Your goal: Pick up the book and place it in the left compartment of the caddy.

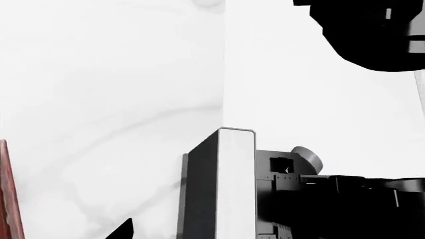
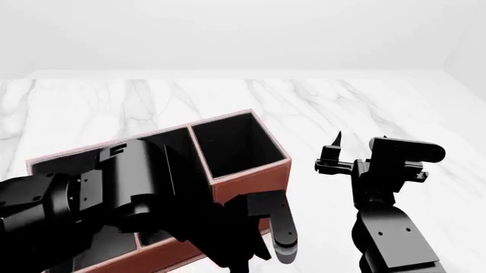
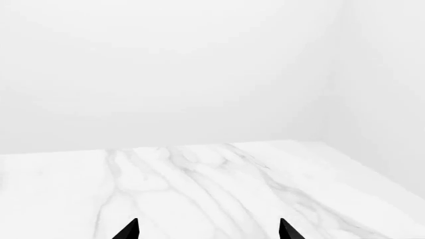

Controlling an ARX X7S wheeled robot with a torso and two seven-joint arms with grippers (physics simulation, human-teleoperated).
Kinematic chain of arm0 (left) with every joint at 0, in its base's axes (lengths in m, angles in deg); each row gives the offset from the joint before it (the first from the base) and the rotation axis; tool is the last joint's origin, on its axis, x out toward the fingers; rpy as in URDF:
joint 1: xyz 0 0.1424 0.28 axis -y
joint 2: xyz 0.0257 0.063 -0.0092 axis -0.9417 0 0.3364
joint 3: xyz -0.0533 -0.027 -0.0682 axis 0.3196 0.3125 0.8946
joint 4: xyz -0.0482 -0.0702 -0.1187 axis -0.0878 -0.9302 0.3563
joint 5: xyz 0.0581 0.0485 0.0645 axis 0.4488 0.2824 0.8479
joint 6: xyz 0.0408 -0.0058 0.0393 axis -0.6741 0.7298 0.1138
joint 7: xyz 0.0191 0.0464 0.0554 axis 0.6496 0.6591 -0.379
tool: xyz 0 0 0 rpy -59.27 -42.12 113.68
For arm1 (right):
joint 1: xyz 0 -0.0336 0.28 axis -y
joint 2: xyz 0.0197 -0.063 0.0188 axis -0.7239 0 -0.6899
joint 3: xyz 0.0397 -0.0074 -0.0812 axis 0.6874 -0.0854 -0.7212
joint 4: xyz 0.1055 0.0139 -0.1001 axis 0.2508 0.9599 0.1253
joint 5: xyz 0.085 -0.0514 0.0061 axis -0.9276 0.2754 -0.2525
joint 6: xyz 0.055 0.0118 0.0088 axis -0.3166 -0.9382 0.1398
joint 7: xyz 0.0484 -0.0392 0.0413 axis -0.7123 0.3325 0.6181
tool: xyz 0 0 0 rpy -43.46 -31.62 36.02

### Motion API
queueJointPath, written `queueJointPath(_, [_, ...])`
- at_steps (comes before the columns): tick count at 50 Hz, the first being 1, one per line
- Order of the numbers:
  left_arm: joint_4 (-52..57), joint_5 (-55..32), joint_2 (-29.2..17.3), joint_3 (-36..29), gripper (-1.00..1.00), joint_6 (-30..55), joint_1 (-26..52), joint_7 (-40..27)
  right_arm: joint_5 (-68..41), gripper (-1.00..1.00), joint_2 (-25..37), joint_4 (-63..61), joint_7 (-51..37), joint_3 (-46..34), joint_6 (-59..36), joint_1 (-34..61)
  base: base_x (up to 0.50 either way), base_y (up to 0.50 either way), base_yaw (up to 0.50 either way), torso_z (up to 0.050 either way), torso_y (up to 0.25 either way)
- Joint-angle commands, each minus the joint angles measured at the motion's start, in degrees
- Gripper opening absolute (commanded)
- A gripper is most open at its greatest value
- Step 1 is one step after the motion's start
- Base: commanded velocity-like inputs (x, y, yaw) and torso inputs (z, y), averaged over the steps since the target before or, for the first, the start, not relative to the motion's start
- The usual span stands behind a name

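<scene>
The black book with white page edges stands upright between my left gripper's jaws in the left wrist view. One fingertip shows apart from the cover; the other is hidden, and the jaws look open. In the head view the left gripper hangs just off the front right corner of the reddish-brown caddy, and the book is hidden under the arm. The caddy's left compartment is mostly covered by my left arm. My right gripper is open and empty to the right of the caddy; it also shows in the right wrist view.
The caddy's squarish end section lies open and empty. A strip of the caddy's wall shows in the left wrist view. White marble tabletop stretches behind and to the right. The right arm sits close beside the book.
</scene>
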Motion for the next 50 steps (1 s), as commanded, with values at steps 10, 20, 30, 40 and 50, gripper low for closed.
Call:
queueJointPath(10, [-6.0,7.0,4.5,-5.0,1.00,-6.4,-1.8,8.1,-0.7,1.00,0.1,0.9,0.0,0.0,0.7,0.1,0.00,0.00,0.00,0.000,0.000])
queueJointPath(20, [-7.8,8.4,7.4,-6.8,1.00,-7.8,-2.9,9.8,-1.2,1.00,0.2,1.4,0.1,0.2,1.2,-0.1,0.00,0.00,0.00,0.000,0.000])
queueJointPath(30, [-7.0,7.7,8.5,-6.9,1.00,-8.3,-4.5,9.4,-1.5,1.00,0.4,1.3,0.0,0.2,1.2,0.0,0.00,0.00,0.00,0.000,0.000])
queueJointPath(40, [-8.2,8.7,8.9,-7.7,1.00,-10.5,-5.7,11.4,-1.6,1.00,0.2,1.8,0.0,-0.1,1.6,0.1,0.00,0.00,0.00,0.000,0.000])
queueJointPath(50, [-12.6,10.3,10.1,-8.9,1.00,-13.7,-8.2,14.4,-2.3,1.00,0.7,1.8,0.0,0.5,2.0,-0.2,0.00,0.00,0.00,0.000,0.000])
